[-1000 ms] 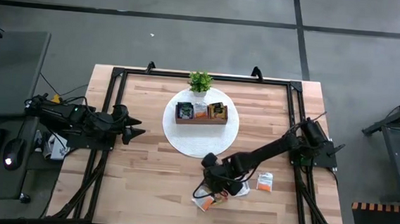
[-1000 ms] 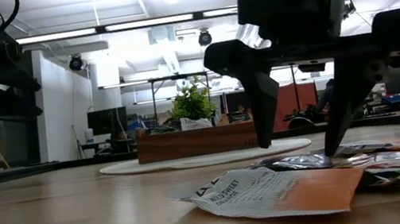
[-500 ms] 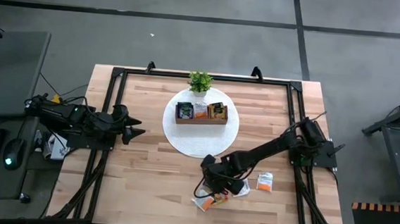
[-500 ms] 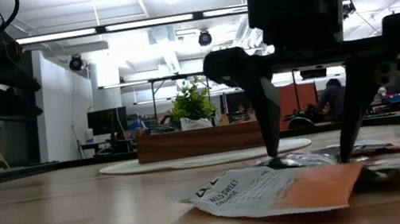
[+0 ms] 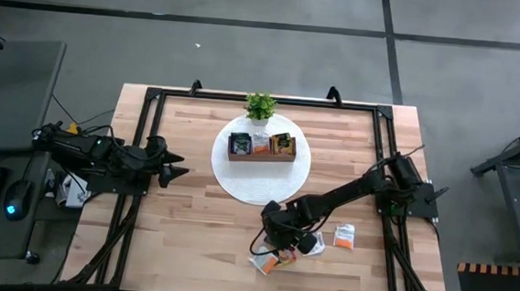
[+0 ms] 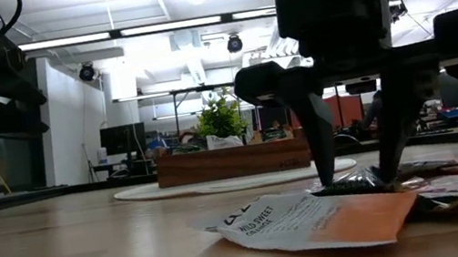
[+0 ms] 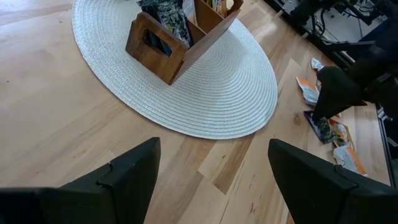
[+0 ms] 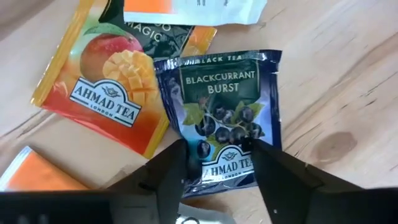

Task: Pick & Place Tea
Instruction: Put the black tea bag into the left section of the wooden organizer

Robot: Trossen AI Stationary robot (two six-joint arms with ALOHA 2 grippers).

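Dark-blue foil blackcurrant tea sachet (image 8: pixel 225 118), lying on the wooden table (image 5: pixel 189 241) among loose sachets, sits between the right gripper (image 8: pixel 217 163)'s half-closed fingers, ungripped; squeezing and lifting come next.

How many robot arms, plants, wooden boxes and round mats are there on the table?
Robot arms: 2, the left gripper waiting by the table's edge, the right gripper over a dark blue tea bag
Plants: 1
Wooden boxes: 1
Round mats: 1
Total: 5
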